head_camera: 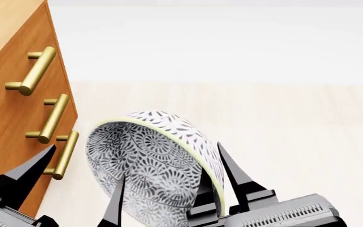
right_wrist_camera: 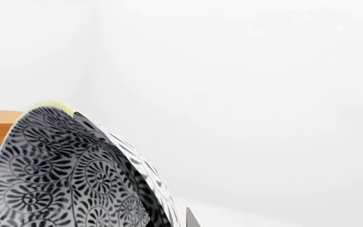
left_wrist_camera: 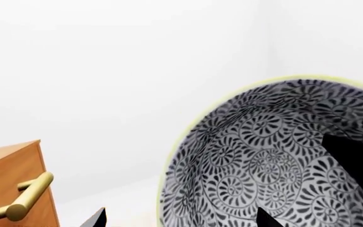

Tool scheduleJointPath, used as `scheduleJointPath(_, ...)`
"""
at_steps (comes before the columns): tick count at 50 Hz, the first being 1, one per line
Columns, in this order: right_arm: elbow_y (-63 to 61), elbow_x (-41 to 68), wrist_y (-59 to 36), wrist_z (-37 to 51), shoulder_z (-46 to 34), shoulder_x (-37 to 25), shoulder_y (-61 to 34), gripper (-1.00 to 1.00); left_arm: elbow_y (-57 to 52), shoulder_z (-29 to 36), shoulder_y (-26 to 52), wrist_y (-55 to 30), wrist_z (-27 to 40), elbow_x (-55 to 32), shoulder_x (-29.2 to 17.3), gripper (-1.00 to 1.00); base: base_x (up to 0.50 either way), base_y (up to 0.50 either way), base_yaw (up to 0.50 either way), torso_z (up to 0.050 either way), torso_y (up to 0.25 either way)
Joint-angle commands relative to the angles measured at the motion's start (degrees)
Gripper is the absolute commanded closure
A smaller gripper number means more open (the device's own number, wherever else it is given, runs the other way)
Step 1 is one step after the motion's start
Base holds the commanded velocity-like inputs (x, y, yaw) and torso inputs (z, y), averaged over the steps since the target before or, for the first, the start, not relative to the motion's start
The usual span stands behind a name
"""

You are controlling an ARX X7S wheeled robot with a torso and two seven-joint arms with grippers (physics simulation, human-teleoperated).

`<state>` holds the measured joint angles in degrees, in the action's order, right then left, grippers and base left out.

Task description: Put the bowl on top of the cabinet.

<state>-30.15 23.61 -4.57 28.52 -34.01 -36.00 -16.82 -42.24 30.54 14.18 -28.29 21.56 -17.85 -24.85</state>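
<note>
The right tool is gripping the bowl by its rim, tilted, beside the cabinet; lifting onto the top is remaining. The left tool is standing wide.

The cabinet fills the left edge of the head view, its brass handles jutting rightward (three, stacked diagonally). The tilted bowl blocks lower centre. Pale floor across the right and upper frame lies open.
</note>
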Motion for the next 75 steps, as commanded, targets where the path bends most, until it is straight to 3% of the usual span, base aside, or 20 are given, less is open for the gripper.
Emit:
scheduleJointPath(1, -2.69, -2.73, 1.47, 0.34, -0.53, -1.16, 1.84, 1.00, 0.89, -0.38, 0.06, 0.69, -0.05, -0.40, 0.02, -1.00, 0.00, 0.00, 0.00, 0.000, 0.000)
scheduleJointPath(40, -7.34, -6.53, 4.58, 1.53, -1.39, -3.87, 6.47, 1.00, 4.28, -0.31, -1.10, 5.28, -0.54, 0.23, -0.38, -1.00, 0.00, 0.00, 0.00, 0.000, 0.000)
scheduleJointPath(41, -7.35, -6.50, 4.52, 1.56, -1.38, -3.84, 6.43, 1.00, 4.27, -0.44, -1.15, 5.35, -0.72, -0.18, -0.39, 1.00, 0.00, 0.00, 0.00, 0.000, 0.000)
scheduleJointPath(56, -7.08, -6.42, 3.45, 1.68, -1.47, -3.42, 5.62, 1.00, 4.19, -0.69, -1.24, 5.39, -1.02, -1.32, -0.67, 1.00, 0.00, 0.00, 0.00, 0.000, 0.001)
scheduleJointPath(75, -6.24, -1.62, 2.59, 2.81, 1.08, -3.60, 5.35, 1.00, -1.06, 2.11, 3.76, -2.12, 0.12, -0.74, 0.07, 1.00, 0.00, 0.00, 0.00, 0.000, 0.000)
